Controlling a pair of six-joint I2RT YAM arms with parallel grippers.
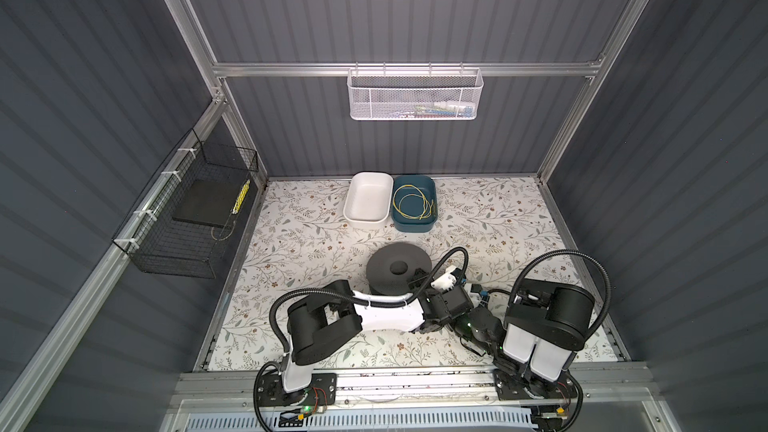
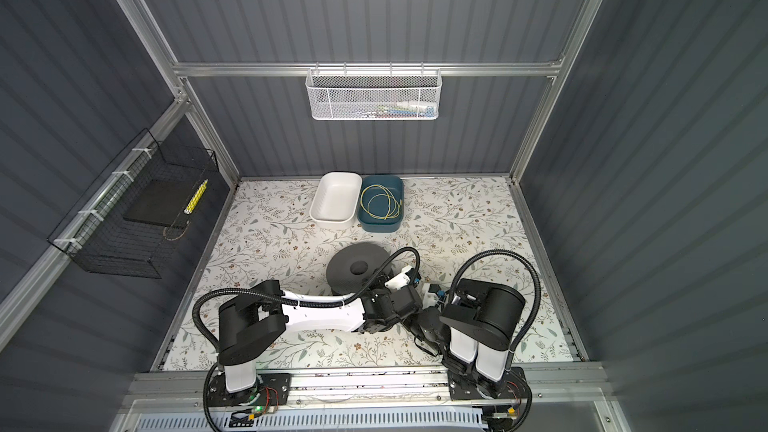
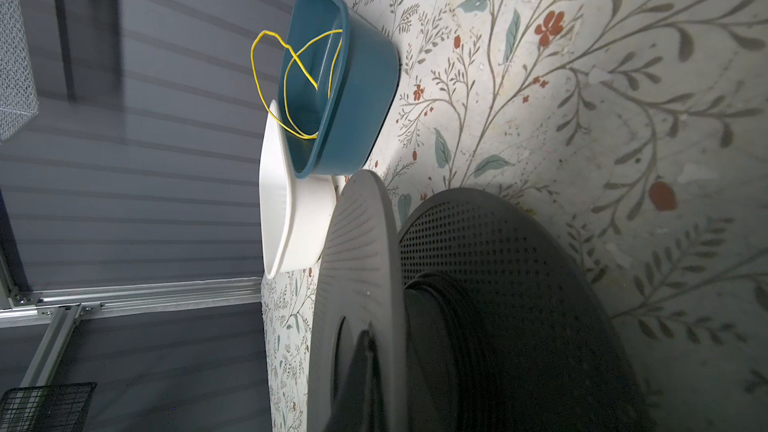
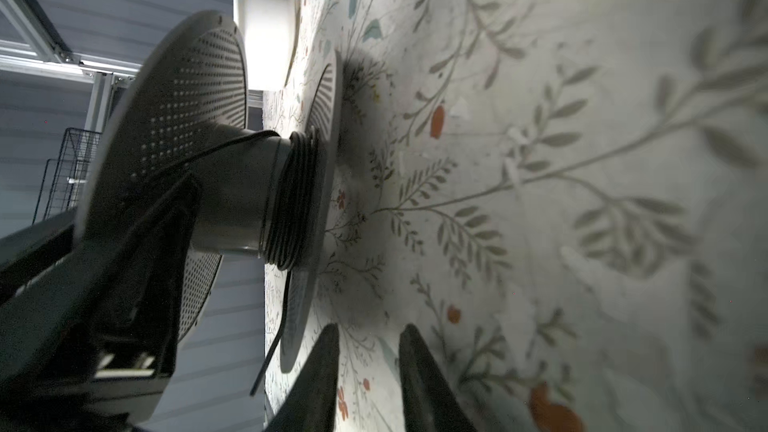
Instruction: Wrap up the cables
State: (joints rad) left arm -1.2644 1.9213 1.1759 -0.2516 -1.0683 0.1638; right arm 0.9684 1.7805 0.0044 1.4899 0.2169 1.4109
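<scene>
Cable point(image 4: 297, 201) in loops around spool point(image 4: 232, 193)

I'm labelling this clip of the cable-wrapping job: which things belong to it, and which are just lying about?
Job: black cable; reel it winds onto.
Lying about: white tub; blue tub holding yellow wire; white mesh basket; black wire basket.

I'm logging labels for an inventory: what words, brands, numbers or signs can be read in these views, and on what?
No text can be read anywhere.
Coloured items in the white mesh basket: any print too small and blurred.
Yellow strip in the black wire basket: marks too small to read.
Spool, white tub, blue tub: no print visible.
</scene>
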